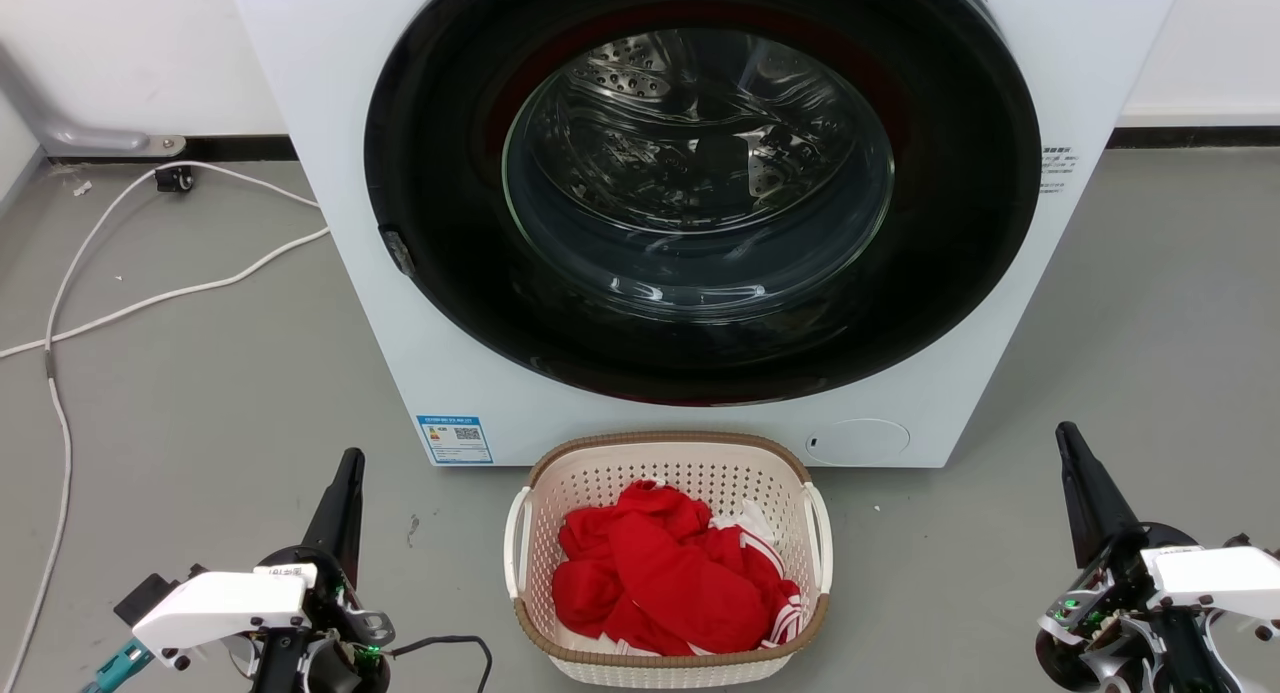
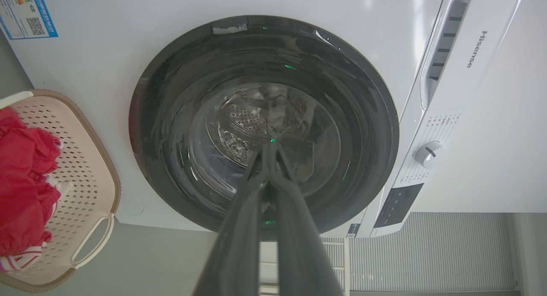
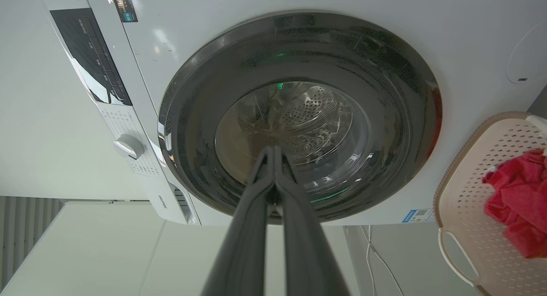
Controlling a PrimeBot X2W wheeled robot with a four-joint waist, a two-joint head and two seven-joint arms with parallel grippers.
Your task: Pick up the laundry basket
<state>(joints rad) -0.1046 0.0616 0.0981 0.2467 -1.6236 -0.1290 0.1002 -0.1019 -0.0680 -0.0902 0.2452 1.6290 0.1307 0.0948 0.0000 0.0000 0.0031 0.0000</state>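
The laundry basket point(image 1: 668, 473) is a small cream perforated tub with a brown woven-look rim and white side handles. It stands on the floor just in front of the washer, holding red clothes point(image 1: 672, 573). In the head view my left gripper point(image 1: 350, 463) is shut at the lower left, well left of the basket. My right gripper point(image 1: 1068, 435) is shut at the lower right, well right of it. The basket point(image 2: 81, 168) lies at the left edge of the left wrist view, beside the shut left gripper point(image 2: 270, 147). The basket point(image 3: 470, 193) lies at the right edge of the right wrist view, beside the shut right gripper point(image 3: 273, 150).
A white front-loading washer point(image 1: 400, 303) with a shut dark glass door point(image 1: 700, 183) rises right behind the basket. White cables point(image 1: 140, 303) trail over the grey floor at the left. Bare floor lies on both sides of the basket.
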